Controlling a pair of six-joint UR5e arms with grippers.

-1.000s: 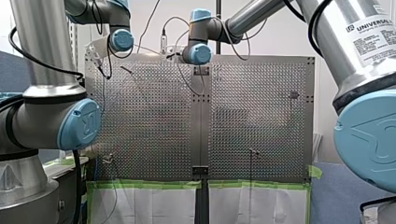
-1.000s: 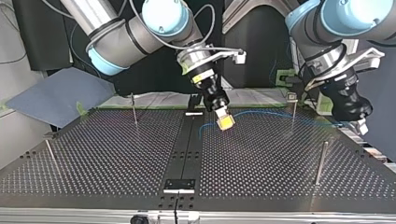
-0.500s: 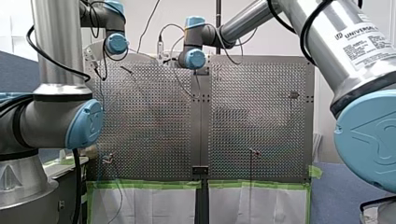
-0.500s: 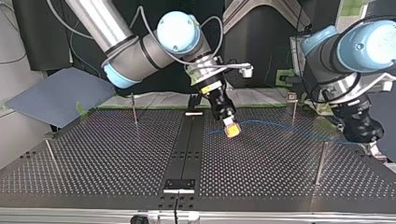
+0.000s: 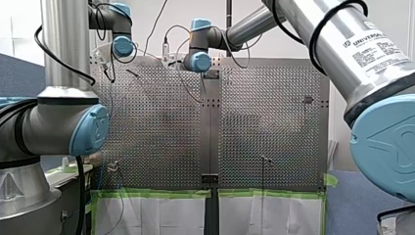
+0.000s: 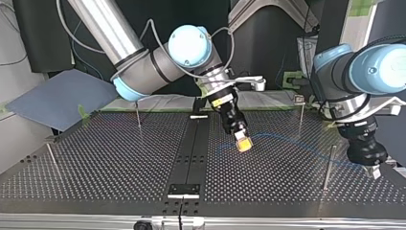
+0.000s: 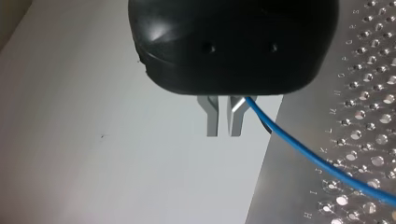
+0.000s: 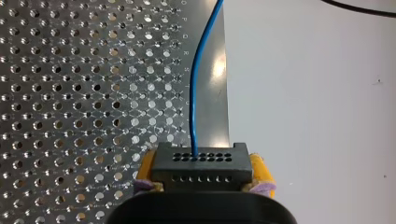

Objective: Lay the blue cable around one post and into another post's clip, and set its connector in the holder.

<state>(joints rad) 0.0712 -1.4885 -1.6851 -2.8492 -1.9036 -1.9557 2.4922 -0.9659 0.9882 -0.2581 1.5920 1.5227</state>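
My right gripper [image 6: 243, 143] has its yellow pads clamped hard on the black connector [image 8: 201, 164], held low over the perforated table [image 6: 119, 158], near its middle. The blue cable [image 8: 192, 116] runs out of the connector and across the table to my left gripper [image 7: 224, 122]. Its metal fingers are pinched tight on the cable, just beyond the table's edge.

White wall [image 5: 12, 29] behind silver perforated metal table [image 5: 274, 127]. White paper sheets [image 5: 156, 215] w/ green tape strip [image 5: 151, 194] at table's near edge. Blue-grey flat panel [image 6: 57, 96] at top view's left, black backdrop [image 6: 28, 33] beyond.
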